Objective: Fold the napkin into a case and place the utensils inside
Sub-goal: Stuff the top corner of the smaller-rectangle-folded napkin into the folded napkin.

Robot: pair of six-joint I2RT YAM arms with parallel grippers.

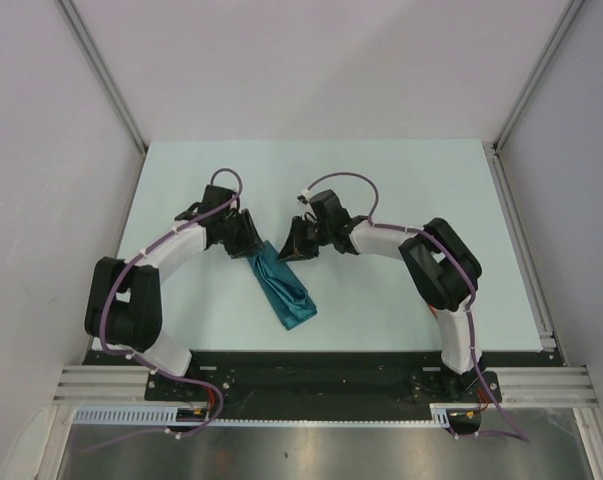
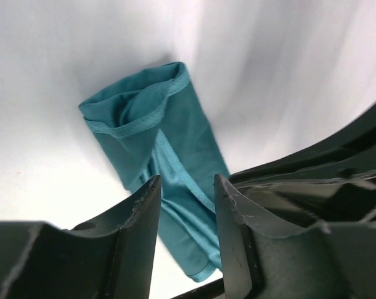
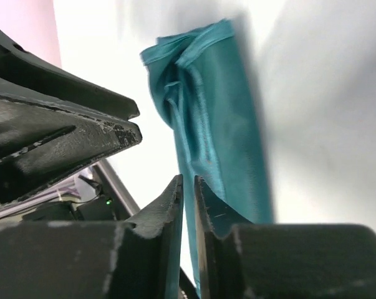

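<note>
Centre of the top view, just below the middle of the pale table (image 1: 401, 190), that is where the napkin (image 1: 286, 290) lies: folded into a long, narrow teal strip, flat on the surface and running on a slant from upper left to lower right. Both of my arms curve in toward its upper end.

Left gripper (image 1: 249, 243) now, sitting right at the strip's upper-left tip. From my left wrist, the two dark fingers (image 2: 138, 230) stand clearly apart at the bottom of the frame, and I see teal cloth through the gap, lying on the table beyond them. Nothing sits between the pads. The far end of the strip shows up in the upper middle of that frame, its hemmed edge bunched and slightly gaping.

Right gripper (image 1: 289, 248), just beside the left one, over the same end of the cloth. From my right wrist, the fingers (image 3: 163, 218) are almost together, only a thin slit between them. The napkin runs from the top centre down the frame and passes behind the right-hand finger. Whether that slit nips any cloth, I cannot tell.
</note>
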